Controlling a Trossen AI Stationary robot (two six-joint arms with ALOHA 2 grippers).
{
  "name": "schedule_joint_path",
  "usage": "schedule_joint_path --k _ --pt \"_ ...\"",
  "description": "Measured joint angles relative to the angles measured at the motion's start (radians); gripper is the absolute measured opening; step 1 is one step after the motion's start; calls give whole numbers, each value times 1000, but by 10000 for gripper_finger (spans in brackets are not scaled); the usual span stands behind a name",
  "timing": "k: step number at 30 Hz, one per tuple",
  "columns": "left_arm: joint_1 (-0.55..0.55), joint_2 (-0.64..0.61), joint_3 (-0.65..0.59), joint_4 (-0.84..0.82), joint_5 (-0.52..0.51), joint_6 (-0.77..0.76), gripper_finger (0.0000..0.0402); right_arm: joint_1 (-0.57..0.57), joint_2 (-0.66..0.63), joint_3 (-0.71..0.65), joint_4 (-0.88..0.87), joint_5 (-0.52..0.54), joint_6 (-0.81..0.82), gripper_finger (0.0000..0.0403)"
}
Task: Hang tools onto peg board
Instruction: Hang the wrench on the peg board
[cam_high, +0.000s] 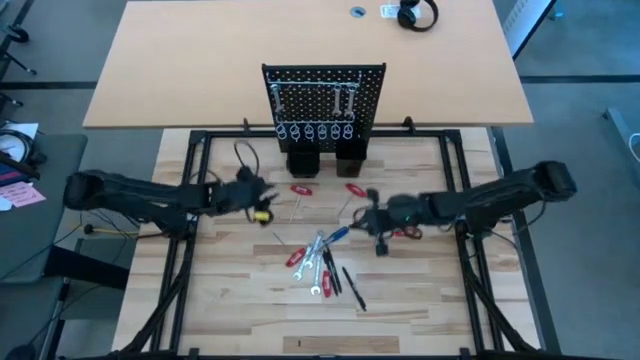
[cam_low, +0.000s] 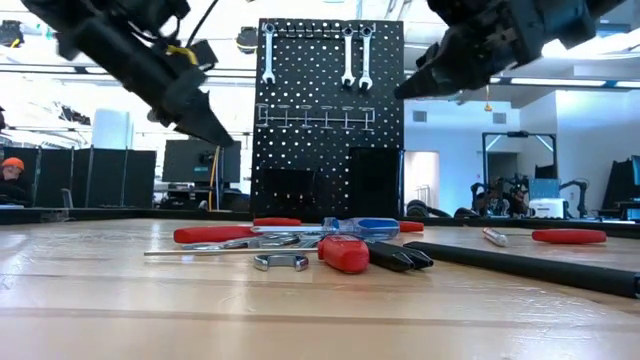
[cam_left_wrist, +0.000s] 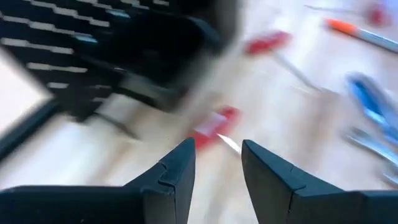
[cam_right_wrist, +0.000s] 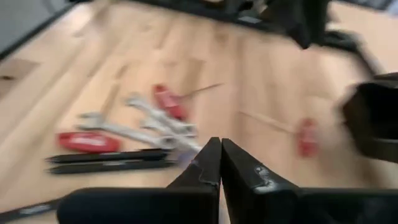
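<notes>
The peg board (cam_high: 323, 105) stands at the desk's (cam_high: 230, 310) far edge, wrenches hung on it. Hand tools (cam_high: 322, 262) lie mid-desk. Left tool (cam_high: 262, 192) hovers empty, fingers apart; right tool (cam_high: 366, 212) hovers, fingers together.

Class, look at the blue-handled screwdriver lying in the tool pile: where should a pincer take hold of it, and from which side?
Probably the blue-handled screwdriver is best gripped across its thick handle, coming straight down from above. It lies flat on the table, its handle at the pile's edge, clear of the wrenches.
</notes>
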Motion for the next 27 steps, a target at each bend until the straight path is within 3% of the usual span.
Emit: schedule_joint_path --k 5,10,15,18,27 --pt "-211 48 -44 59 -23 -66 122 101 191 0 187 -6 48 33" --pt "-332 165 -54 268 -27 -128 122 80 389 78 294 -54 160 54" --pt "-367 343 -42 499 -25 -76 122 47 562 227 177 -81 177 61" --pt "-368 439 -17 532 -21 -82 122 26 606 300 61 -57 204 60" --pt "-368 619 66 538 34 -100 122 6 558 315 -158 69 309 60"
